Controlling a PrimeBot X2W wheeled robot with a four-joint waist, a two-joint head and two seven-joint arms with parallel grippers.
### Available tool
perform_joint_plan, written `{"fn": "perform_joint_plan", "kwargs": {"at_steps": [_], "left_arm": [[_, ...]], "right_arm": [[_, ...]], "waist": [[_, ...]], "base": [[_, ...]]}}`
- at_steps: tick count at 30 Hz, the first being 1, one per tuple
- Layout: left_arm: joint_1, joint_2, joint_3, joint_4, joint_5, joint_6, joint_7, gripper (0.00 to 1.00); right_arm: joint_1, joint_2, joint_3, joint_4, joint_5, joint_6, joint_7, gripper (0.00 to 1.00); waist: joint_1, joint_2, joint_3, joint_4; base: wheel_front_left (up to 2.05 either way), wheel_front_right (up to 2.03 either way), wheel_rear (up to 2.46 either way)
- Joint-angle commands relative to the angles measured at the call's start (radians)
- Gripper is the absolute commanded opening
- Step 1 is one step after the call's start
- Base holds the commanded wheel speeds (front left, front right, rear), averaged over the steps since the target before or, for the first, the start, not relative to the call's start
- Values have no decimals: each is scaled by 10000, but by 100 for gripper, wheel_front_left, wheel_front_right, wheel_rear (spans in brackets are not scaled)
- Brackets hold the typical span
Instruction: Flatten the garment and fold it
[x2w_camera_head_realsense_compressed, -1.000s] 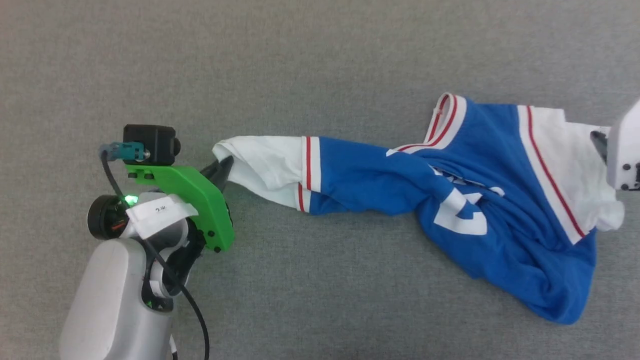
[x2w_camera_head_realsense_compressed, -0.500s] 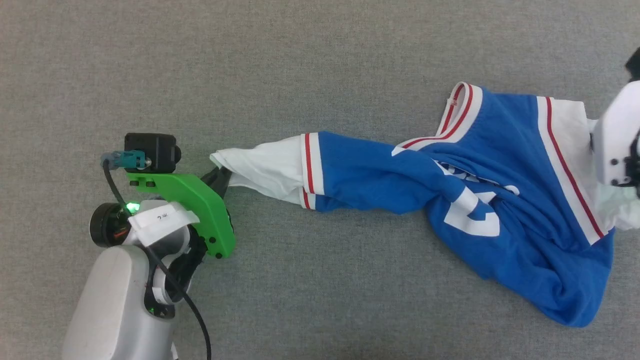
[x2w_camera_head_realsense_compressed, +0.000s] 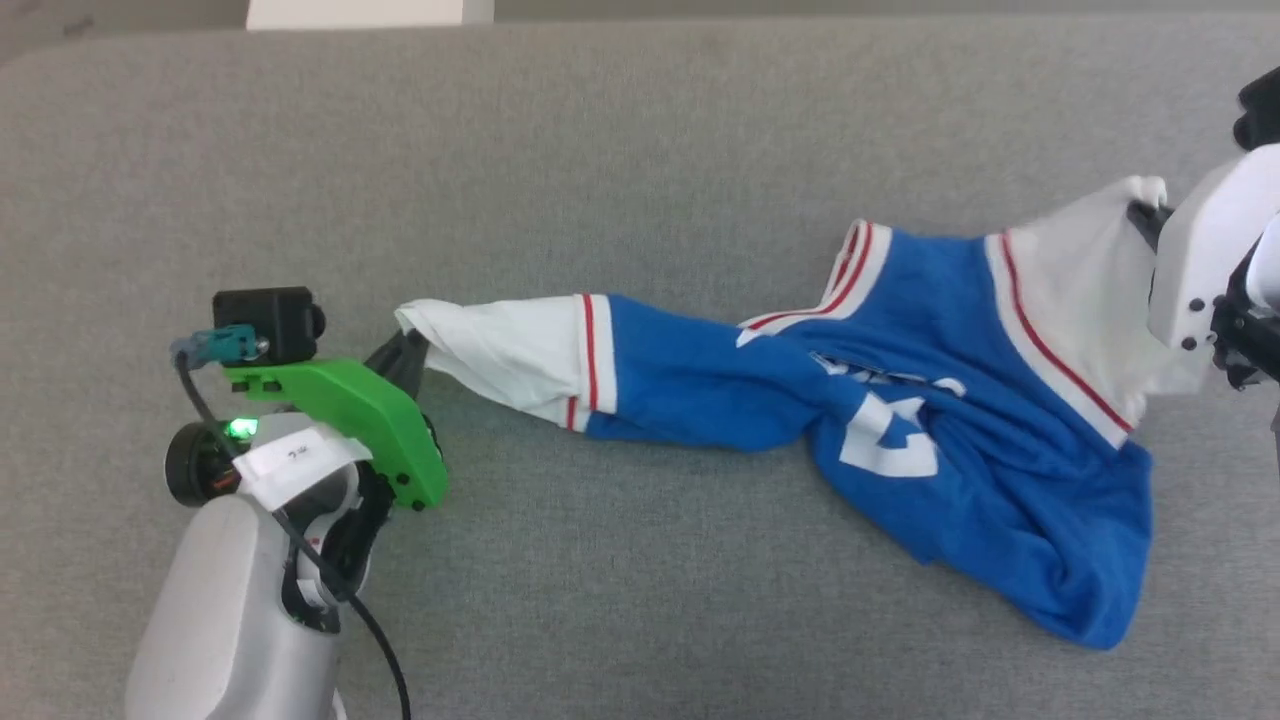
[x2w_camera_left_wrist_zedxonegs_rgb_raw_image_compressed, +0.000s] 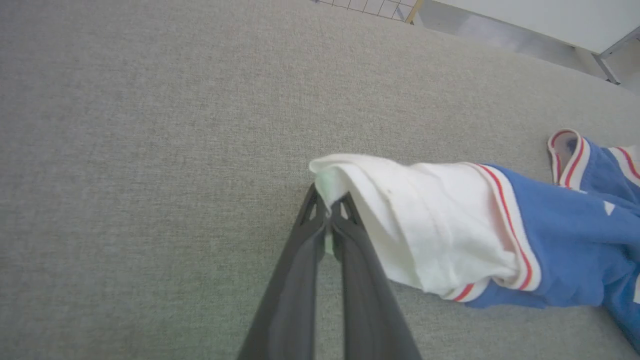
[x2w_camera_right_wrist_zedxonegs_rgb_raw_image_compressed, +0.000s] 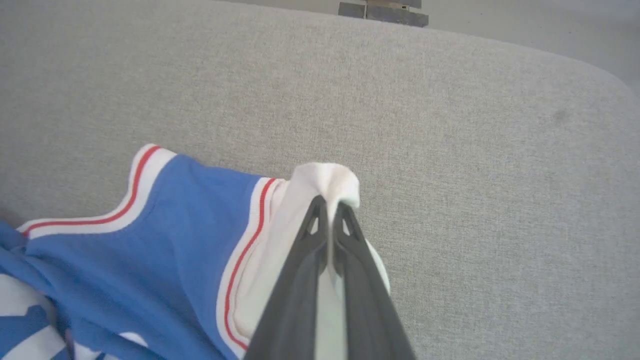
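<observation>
Since a sec ago the R gripper (x2w_camera_head_realsense_compressed: 1140, 208) has gone from wide open to pinched shut on the far sleeve (x2w_camera_head_realsense_compressed: 1075, 275), and that white cloth now stands up in a peak at the tips instead of lying draped. Head cam has also tipped, so the whole pic shift isn't the shirt moving.

L gripper (x2w_camera_head_realsense_compressed: 408, 345) is clamped on the cuff of the near-left sleeve (x2w_camera_head_realsense_compressed: 500, 345). L wrist cam shows its jaws closed with a fold of white pinched at the tips. R wrist cam shows the same, tips together w/ cloth bulging over them.

The garment (x2w_camera_head_realsense_compressed: 700, 385) lies on the grey pad (x2w_camera_head_realsense_compressed: 640, 150), strung sleeve to sleeve between both arms. Its long axis runs L-R across my view. From the L jaws it goes off to the right, from the R jaws off to the left and toward me. The mid section is twisted like a rope, the number is creased, and the hem (x2w_camera_head_realsense_compressed: 1085, 590) is bunched low on the right, nearer the R arm.

My read: flattening has barely started. Next I'd draw the arms apart along that axis to take out the twist, w/o yanking a cuff free.
</observation>
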Motion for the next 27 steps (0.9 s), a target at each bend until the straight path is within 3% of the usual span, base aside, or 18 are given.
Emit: {"fn": "perform_joint_plan", "kwargs": {"at_steps": [1,9,16,27], "left_arm": [[-163,30,96,146,22,-48,-264,0],[-242,165,441,356,91,-83,-1239,0],[-320,351,606,124,107,-54,-1450,0],[-3275,965,300,945,548,-595,-1344,0]], "right_arm": [[-178,49,-63,-160,196,-11,-312,0],[47,182,-344,-1037,1293,-11,-1135,0],[278,442,-660,-1715,2102,-11,-1057,0],[-1835,874,-1003,-1053,1793,-11,-1065,0]], "waist": [[-1,0,-1015,-222],[-1,0,-2306,-336],[-1,0,-2580,-355],[-1,0,-2151,-159]], "base": [[0,0,0],[0,0,0],[0,0,0],[0,0,0]]}}
